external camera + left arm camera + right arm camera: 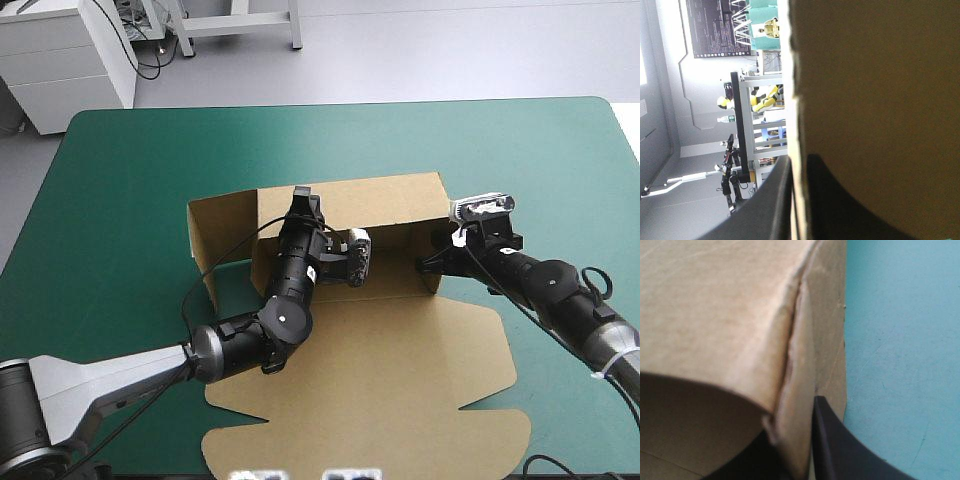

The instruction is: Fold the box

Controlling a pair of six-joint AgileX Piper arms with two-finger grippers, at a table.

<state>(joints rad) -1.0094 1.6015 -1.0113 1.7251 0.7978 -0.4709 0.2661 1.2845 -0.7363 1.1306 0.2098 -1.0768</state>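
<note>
The brown box [350,205] lies mid-table with its back wall raised and its big lid panel [380,370] flat toward the front edge. My left gripper [304,197] pinches the top edge of the back wall. In the left wrist view the board [880,90] runs between the black fingers [772,210], and that gripper [799,200] is shut on it. My right gripper [428,263] holds the box's right end wall. In the right wrist view the wall's corner [715,315] sits between the fingers [835,450], with the gripper [795,455] shut on it.
A side flap [220,235] stands out from the box's left end. The teal-green cover [150,160] lies bare to the left, behind and to the right [900,340] of the box. The lid's front lobes [240,445] reach close to the table's front edge.
</note>
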